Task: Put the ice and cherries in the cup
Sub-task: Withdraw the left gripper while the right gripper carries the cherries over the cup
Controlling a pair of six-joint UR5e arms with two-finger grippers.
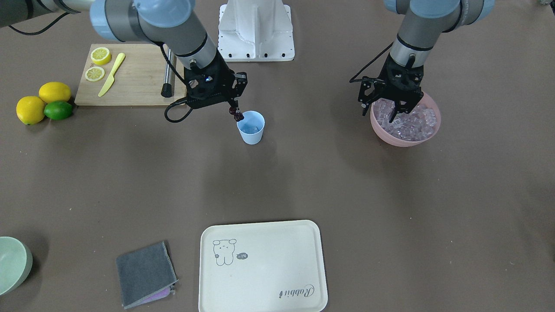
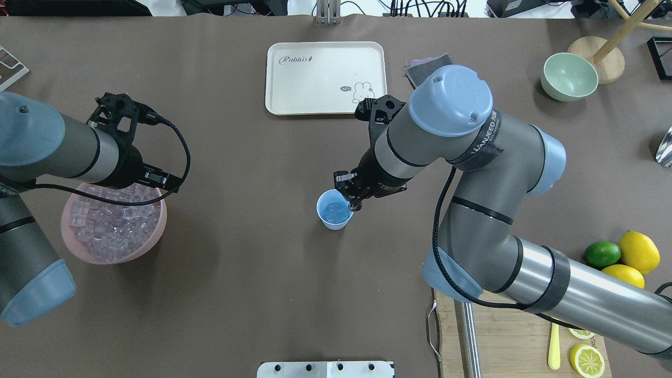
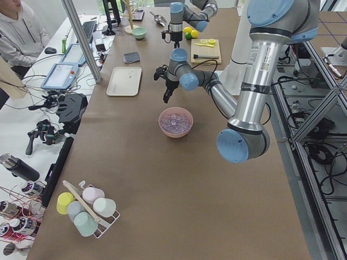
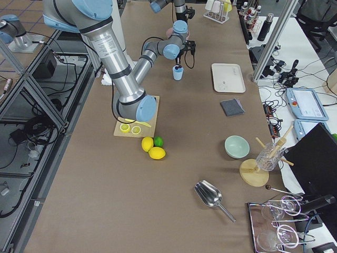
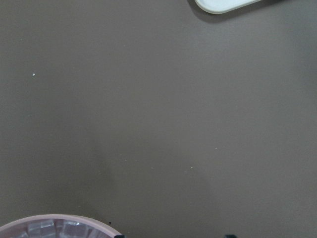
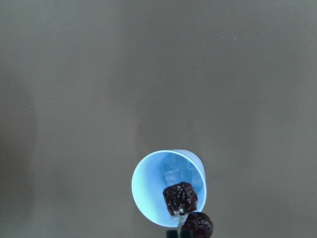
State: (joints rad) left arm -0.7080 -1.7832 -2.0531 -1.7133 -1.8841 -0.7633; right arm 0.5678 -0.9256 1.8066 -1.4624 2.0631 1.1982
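The light blue cup (image 1: 251, 128) stands upright mid-table with some ice (image 6: 176, 172) inside it. My right gripper (image 1: 234, 108) is shut on the stem of the dark cherries (image 1: 238, 115), which hang at the cup's rim; the right wrist view shows one berry (image 6: 181, 197) over the cup's mouth (image 6: 148, 191) and another at its edge. The overhead view shows the cherries (image 2: 357, 207) beside the cup (image 2: 333, 210) too. My left gripper (image 1: 378, 113) is open and empty just above the pink bowl (image 1: 386, 133), which is heaped with ice (image 1: 409, 123).
A wooden board (image 1: 134, 82) with lemon halves (image 1: 100, 55), a yellow knife (image 1: 111, 74) and a metal bar lies by the right arm. Two lemons and a lime (image 1: 57, 110) sit beside it. Toward the operators' side are a cream tray (image 1: 262, 266), a grey cloth (image 1: 145, 273) and a green bowl (image 1: 13, 264).
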